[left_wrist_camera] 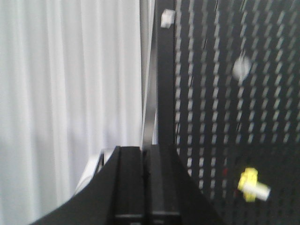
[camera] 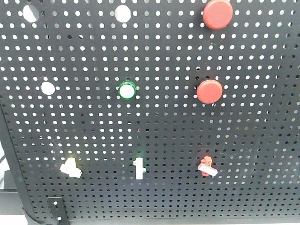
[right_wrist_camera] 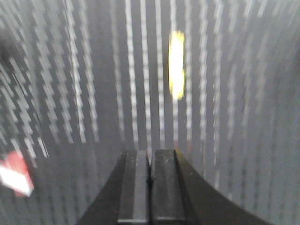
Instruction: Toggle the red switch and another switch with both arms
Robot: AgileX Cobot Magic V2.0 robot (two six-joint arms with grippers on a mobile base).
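The red switch (camera: 207, 167) sits low on the right of the black pegboard (camera: 154, 126), its white lever pointing down-right. The pale yellow switch (camera: 71, 167) sits low on the left, lever pointing down-right. In the left wrist view my left gripper (left_wrist_camera: 146, 150) is shut and empty, to the left of the yellow switch (left_wrist_camera: 252, 185) and apart from it. The right wrist view is motion-blurred: my right gripper (right_wrist_camera: 150, 152) is shut and empty, with the red switch (right_wrist_camera: 16, 174) at the lower left, away from its fingers. Neither arm shows in the front view.
On the board are two big round red push buttons (camera: 217, 13) (camera: 209, 91), a green round button (camera: 127, 90), a thin white toggle (camera: 138, 168) and round white holes (camera: 48, 88). A blurred yellow streak (right_wrist_camera: 176, 64) hangs above my right gripper. A white curtain (left_wrist_camera: 70, 93) lies left of the board's edge.
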